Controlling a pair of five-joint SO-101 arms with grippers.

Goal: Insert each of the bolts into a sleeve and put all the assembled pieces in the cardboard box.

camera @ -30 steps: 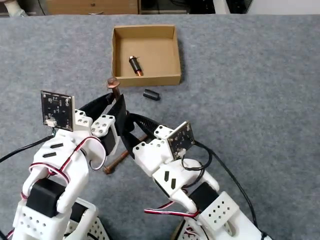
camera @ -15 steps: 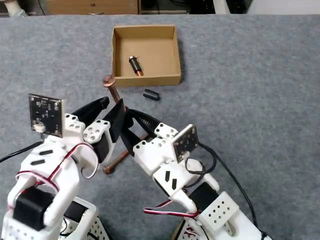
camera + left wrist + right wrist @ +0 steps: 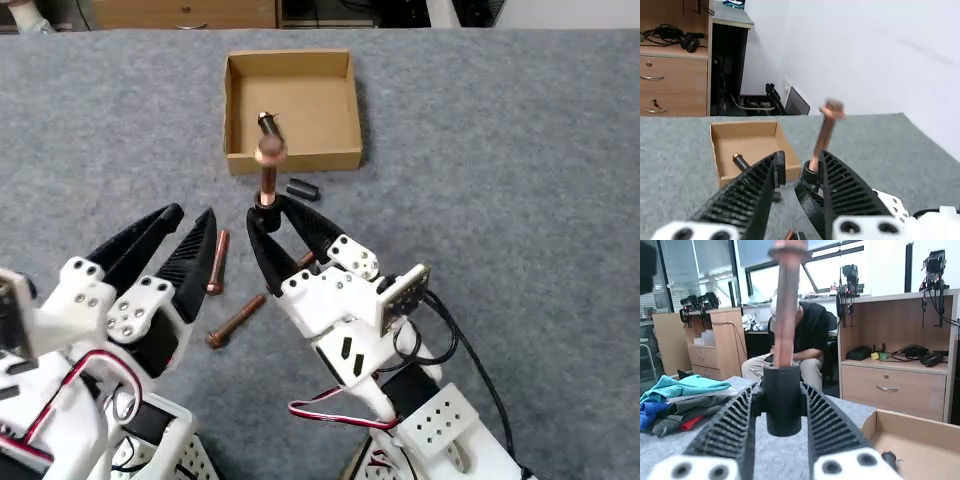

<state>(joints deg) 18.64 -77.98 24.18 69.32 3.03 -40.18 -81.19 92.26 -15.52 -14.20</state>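
— what's at the lower left of your high view?
— my left gripper (image 3: 190, 214), fingers spread, nothing between them. just right of it, on the grey table (image 3: 500, 200), i see one loose bolt (image 3: 215, 262) beside the fingers and a second loose bolt (image 3: 237, 320) lower, toward the bottom centre.
— and mid frame?
— my right gripper (image 3: 268, 208) is pinching a black sleeve (image 3: 782, 400). a copper bolt (image 3: 269, 175) stands upright, its shank down in the sleeve's top, its head up.
— further right?
— a spare sleeve (image 3: 302, 189) lies on the table just right of that bolt, near the front wall of the cardboard box (image 3: 292, 159) at top centre. one assembled piece (image 3: 268, 124) lies inside the box, in its left half.
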